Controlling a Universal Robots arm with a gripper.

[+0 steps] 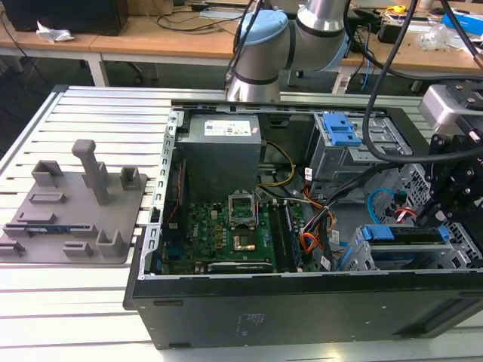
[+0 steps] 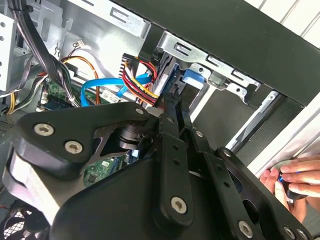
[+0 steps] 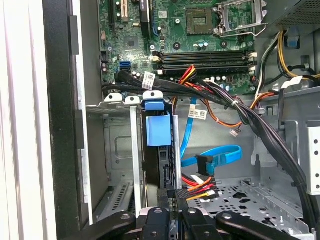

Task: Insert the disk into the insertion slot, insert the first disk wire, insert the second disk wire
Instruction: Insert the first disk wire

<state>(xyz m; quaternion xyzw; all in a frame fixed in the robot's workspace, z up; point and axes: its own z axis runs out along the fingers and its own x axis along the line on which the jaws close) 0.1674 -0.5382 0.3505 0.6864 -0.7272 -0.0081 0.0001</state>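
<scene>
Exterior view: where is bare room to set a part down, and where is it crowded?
Free: white slatted table on the camera side of the grey fixture plate, and beyond it. Crowded: inside the black computer case, around coloured cables and the blue-framed disk.

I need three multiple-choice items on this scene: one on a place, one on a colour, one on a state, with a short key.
1. Where is the disk? A on the grey fixture plate; B in the insertion slot; C on the floor.
2. What colour is the flat cable beside the disk? A blue; B green; C white.
3. How is the computer case? A closed by a panel; B open, motherboard showing; C upside down.
Key: 1 B, its blue carrier stands between the slot's rails; 2 A, it curls bright blue; 3 B, the exterior view looks straight onto the motherboard.
</scene>
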